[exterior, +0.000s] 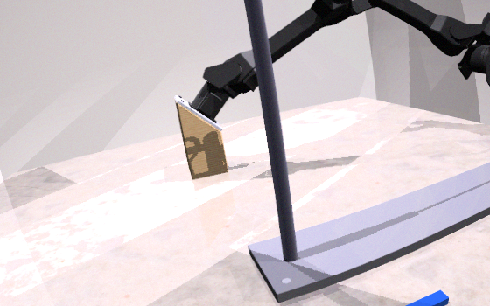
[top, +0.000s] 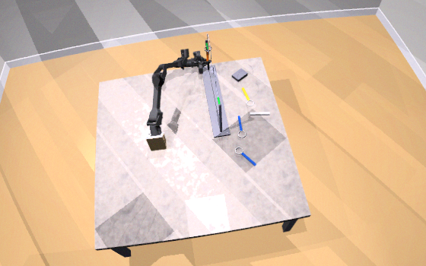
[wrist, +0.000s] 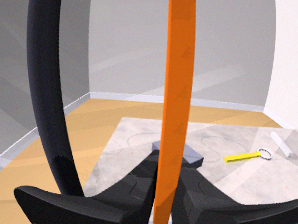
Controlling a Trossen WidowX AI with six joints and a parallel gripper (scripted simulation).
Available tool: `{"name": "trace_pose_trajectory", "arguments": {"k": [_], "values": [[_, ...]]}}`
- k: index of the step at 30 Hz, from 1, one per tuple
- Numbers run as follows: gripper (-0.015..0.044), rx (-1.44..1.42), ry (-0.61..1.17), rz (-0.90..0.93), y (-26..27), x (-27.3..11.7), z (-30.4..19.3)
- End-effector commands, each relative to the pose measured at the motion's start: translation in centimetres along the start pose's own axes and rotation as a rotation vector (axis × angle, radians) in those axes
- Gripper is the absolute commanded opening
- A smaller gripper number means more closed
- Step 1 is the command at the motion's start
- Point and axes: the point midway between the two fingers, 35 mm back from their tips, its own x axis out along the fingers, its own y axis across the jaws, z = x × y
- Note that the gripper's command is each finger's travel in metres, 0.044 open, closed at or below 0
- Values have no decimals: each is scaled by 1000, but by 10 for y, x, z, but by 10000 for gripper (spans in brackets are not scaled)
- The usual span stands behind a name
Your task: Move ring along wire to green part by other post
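The orange handle stands upright by the far post. My gripper is shut on it, with one finger on each side in the wrist view. The ring above the handle is small in the top view, at the far green part; whether it rests on the wire cannot be told. The other green part tops the near post. The thin grey wire is barely visible. In the exterior view the gripper is partly cut off at the right edge; ring and handle are out of view there.
The posts stand on a long grey base. Beyond it lie a dark block, a yellow-handled ring tool, a white bar and two blue-handled ring tools.
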Motion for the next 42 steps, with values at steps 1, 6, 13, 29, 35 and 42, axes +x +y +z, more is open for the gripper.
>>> {"name": "trace_pose_trajectory", "arguments": {"k": [1,6,13,29,35,42], "values": [[-150,7,74,2,-4,-11,3],[-150,5,163,2,-9,-22,5],[-150,-1,282,-1,-17,-36,8],[-150,-68,436,-26,-40,-53,15],[-150,-130,435,-46,-53,-53,15],[-150,-236,431,-80,-71,-53,17]]}}
